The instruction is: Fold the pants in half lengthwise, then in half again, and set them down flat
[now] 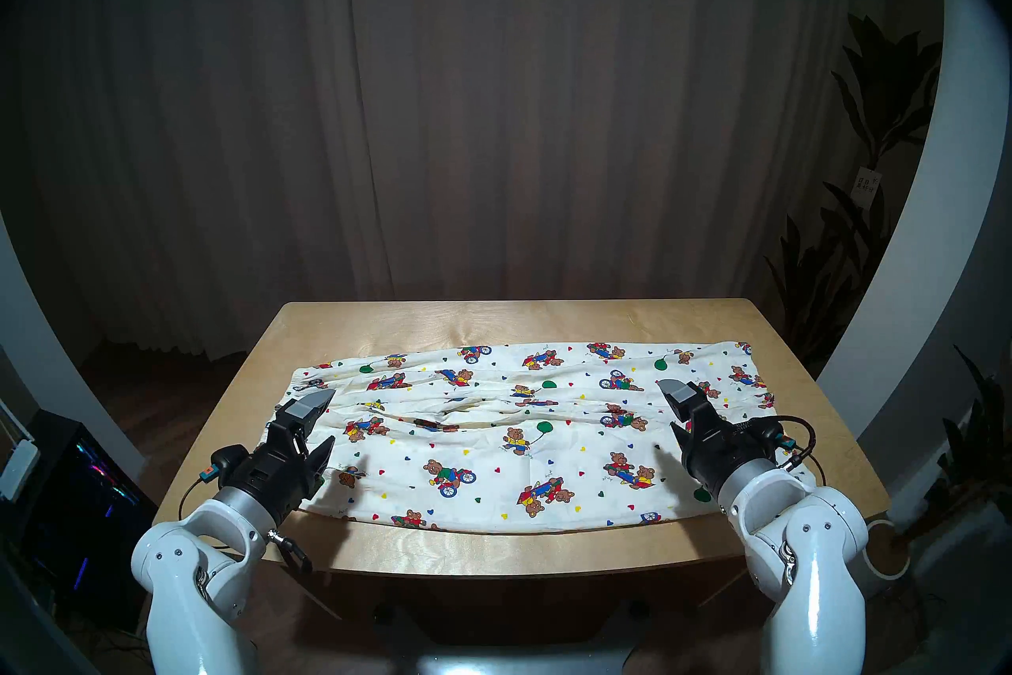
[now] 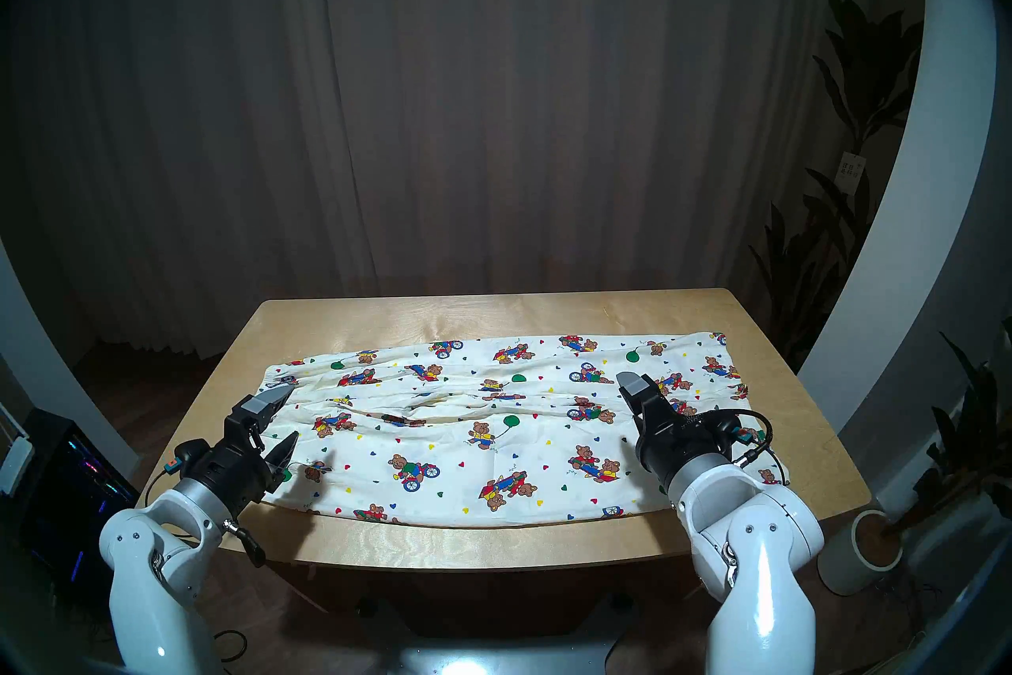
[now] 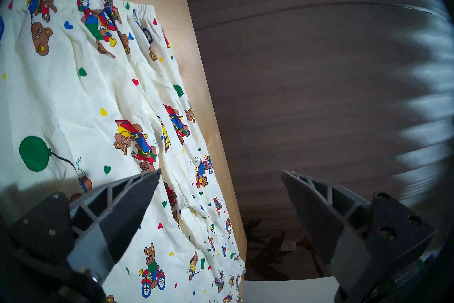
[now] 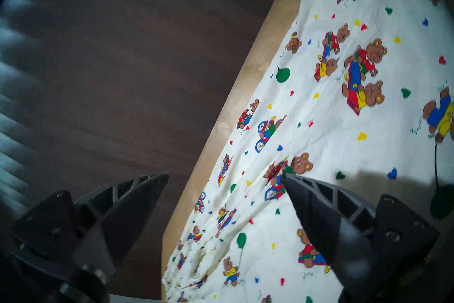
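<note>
The pants (image 1: 520,438) lie spread across the wooden table (image 1: 493,323), with the long side going from left to right, and they cover most of the width of the tabletop. The cloth is cream-white with small bears, bicycles, green balloons and coloured hearts. The gathered elastic waist is at the left end, near the left gripper (image 1: 328,419), and the other end reaches almost to the right edge of the table, beyond the right gripper (image 1: 672,408). Some long wrinkles and a shallow fold run through the middle of the cloth, while the near part looks rather flat. The near edge of the pants lies a little inside the near edge of the table. The left gripper is above the left end of the pants, and its two fingers stand wide apart with nothing between them. In the left wrist view one finger (image 3: 127,199) is over the printed cloth and the other is seen against the dark curtain beyond the table's edge. The right gripper is over the right part of the pants, also spread wide and empty. In the right wrist view one finger (image 4: 317,206) is over the cloth, the other is seen against the curtain beyond the table (image 4: 235,103). Neither gripper appears to touch the pants. A dark curtain (image 1: 438,109) hangs behind the table.
</note>
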You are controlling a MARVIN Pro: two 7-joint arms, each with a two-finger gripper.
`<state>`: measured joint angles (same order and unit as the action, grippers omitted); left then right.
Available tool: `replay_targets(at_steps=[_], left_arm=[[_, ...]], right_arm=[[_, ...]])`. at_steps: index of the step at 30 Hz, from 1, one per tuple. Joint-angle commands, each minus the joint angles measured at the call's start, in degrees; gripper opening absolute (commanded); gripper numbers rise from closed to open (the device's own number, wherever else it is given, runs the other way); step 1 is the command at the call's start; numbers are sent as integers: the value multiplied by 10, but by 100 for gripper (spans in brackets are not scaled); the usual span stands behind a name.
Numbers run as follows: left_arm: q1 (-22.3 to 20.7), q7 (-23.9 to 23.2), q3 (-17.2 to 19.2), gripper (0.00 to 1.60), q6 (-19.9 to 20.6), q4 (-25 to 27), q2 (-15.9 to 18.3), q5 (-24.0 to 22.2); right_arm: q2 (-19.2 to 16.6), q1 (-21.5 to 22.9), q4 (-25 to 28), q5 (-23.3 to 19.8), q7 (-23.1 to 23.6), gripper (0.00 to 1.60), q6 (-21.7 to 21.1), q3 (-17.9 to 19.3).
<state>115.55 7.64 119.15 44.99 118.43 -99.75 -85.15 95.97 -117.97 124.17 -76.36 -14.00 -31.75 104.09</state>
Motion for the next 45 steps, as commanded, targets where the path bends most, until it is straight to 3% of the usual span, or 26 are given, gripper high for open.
replay_targets(at_steps=[1, 5, 11, 14, 16, 24, 31, 33, 37, 45], left_arm=[[-3, 7, -3, 160, -9, 0, -4, -33], [11, 40, 3, 160, -25, 15, -13, -54], [27, 115, 4, 160, -53, 48, -22, -67], [28, 153, 0, 160, -56, 70, -22, -41], [28, 167, -8, 160, -59, 78, -21, -46], [28, 227, -35, 160, -96, 78, -17, -90], [56, 313, -48, 160, -152, 107, -27, -103], [61, 320, -48, 160, -158, 112, -29, -102], [72, 324, -50, 160, -166, 122, -34, -110], [90, 328, -50, 160, -155, 114, -33, -95]], right_arm=[[23, -3, 17, -131, -27, 160, -5, 21], [31, -8, 44, -167, -88, 160, -18, 38], [10, -13, 86, -128, -156, 160, -18, 36], [-8, -8, 102, -99, -200, 160, -21, 34], [-17, -4, 103, -108, -218, 160, -35, 36], [5, 24, 69, -246, -271, 160, -74, 84], [-22, 21, 47, -317, -329, 160, -92, 122], [-24, 20, 39, -337, -327, 160, -98, 134], [-58, 14, 28, -322, -295, 160, -146, 141], [-74, 2, -8, -294, -248, 160, -204, 151]])
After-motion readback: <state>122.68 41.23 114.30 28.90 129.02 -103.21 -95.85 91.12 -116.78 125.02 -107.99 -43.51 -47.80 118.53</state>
